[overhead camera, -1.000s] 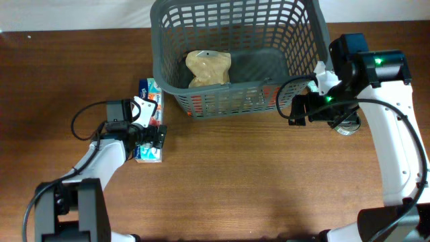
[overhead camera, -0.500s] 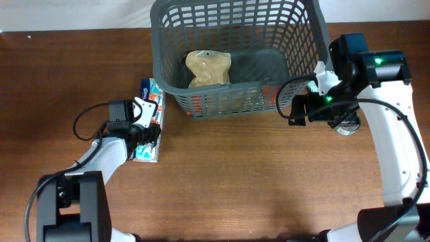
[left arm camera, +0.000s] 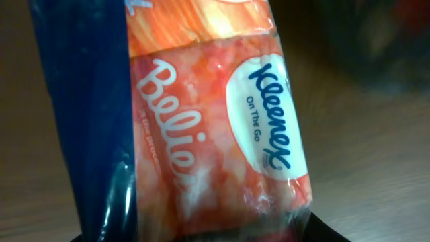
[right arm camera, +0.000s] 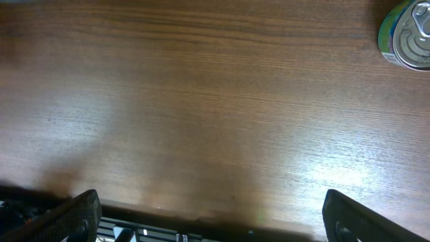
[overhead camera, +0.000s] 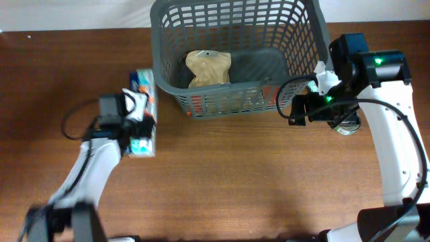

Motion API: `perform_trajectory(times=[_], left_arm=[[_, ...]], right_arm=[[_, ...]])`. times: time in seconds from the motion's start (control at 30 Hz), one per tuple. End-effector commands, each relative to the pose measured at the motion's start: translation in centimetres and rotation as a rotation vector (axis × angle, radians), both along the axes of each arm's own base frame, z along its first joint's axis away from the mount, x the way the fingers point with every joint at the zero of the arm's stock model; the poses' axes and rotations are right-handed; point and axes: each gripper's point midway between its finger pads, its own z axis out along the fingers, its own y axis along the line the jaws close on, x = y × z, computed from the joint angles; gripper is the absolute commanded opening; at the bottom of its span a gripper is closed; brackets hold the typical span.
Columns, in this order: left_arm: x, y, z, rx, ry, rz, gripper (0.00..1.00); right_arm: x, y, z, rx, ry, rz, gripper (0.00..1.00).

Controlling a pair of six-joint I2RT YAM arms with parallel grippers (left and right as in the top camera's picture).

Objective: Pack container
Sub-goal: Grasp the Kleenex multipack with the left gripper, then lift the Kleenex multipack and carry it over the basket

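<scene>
Container (overhead camera: 228, 101), tan bag (overhead camera: 208, 67) inside, beside tissue pack (overhead camera: 143, 84) in jaws of left gripper (overhead camera: 140, 131)

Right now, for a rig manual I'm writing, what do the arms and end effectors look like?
Both arms have white tubular links with black joint housings. The left arm carries a black looping cable by its wrist; the right arm has a similar loop and a green light on its black housing. The right end effector has black fingers.

Even overhead light; the dark grey lattice plastic basket (overhead camera: 306, 42) casts little shadow; the left arm (overhead camera: 96, 163) is motion-blurred. The glossy orange-and-blue tissue pack (left arm camera: 201, 134) looks soft-focused. Pale glare streaks the brown wooden worktop (right arm camera: 201, 101).
</scene>
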Motion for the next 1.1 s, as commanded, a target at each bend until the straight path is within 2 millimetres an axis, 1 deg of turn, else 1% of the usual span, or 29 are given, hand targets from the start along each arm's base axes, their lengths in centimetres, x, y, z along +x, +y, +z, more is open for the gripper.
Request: perform_trajectory(times=[0.0,0.07,0.1,0.13,0.17,0.23,0.3,0.33,0.4,0.43,0.5,0.53,0.6,0.67,0.77,0.83,0.87,0.9,1.0,1.07], left_arm=[[3.0,2.6,17.0,0.067,-0.405,0.095,0.02],[2.5,2.7,22.6,0.096,-0.522,0.083,0.02],[1.9,2.4,26.9,0.129,-0.609,0.049,0.02],[1.4,2.1,29.5,0.142,-0.660,0.024,0.02],[1.1,1.6,31.6,0.148,-0.699,-0.010,0.02],[0.2,-0.4,35.9,0.157,-0.786,-0.145,0.02],[-0.2,-2.0,39.0,0.180,-0.860,-0.244,0.02],[-0.3,-2.6,40.2,0.194,-0.889,-0.268,0.02],[0.0,-4.3,42.4,0.245,-0.948,-0.347,0.02],[0.3,-5.4,43.1,0.266,-0.968,-0.390,0.02],[1.2,-7.8,43.7,0.296,-0.995,-0.479,0.02],[1.8,-9.0,43.7,0.310,-1.003,-0.520,0.02],[3.5,-12.0,43.1,0.351,-1.018,-0.616,0.02],[5.1,-14.3,42.2,0.395,-1.036,-0.692,0.02],[7.7,-17.5,39.9,0.438,-1.051,-0.782,0.02],[9.1,-19.0,38.4,0.467,-1.053,-0.829,0.02],[9.8,-19.9,37.4,0.490,-1.056,-0.862,0.02],[10.5,-21.1,36.0,0.546,-1.058,-0.921,0.02],[11.5,-22.7,33.2,0.683,-1.050,-1.057,0.02],[12.0,-23.3,31.6,0.711,-1.030,-1.101,0.02]], right_arm=[[0.0,0.2,-0.2,0.008,0.007,0.006,0.99],[0.0,0.2,-0.2,0.008,0.007,0.006,0.99],[0.0,0.2,-0.2,0.008,0.007,0.006,0.99],[0.0,0.2,-0.2,0.008,0.007,0.006,0.99],[0.0,0.2,-0.2,0.008,0.007,0.006,0.99],[0.0,0.2,-0.2,0.008,0.007,0.006,0.99],[0.0,0.2,-0.2,0.008,0.007,0.006,0.99],[0.0,0.2,-0.2,0.008,0.007,0.006,0.99],[0.0,0.2,-0.2,0.008,0.007,0.006,0.99],[0.0,0.2,-0.2,0.008,0.007,0.006,0.99],[0.0,0.2,-0.2,0.008,0.007,0.006,0.99],[0.0,0.2,-0.2,0.008,0.007,0.006,0.99],[0.0,0.2,-0.2,0.008,0.007,0.006,0.99],[0.0,0.2,-0.2,0.008,0.007,0.006,0.99],[0.0,0.2,-0.2,0.008,0.007,0.006,0.99],[0.0,0.2,-0.2,0.008,0.007,0.006,0.99],[0.0,0.2,-0.2,0.008,0.007,0.006,0.99],[0.0,0.2,-0.2,0.008,0.007,0.006,0.99],[0.0,0.2,-0.2,0.008,0.007,0.006,0.99],[0.0,0.2,-0.2,0.008,0.007,0.006,0.99]])
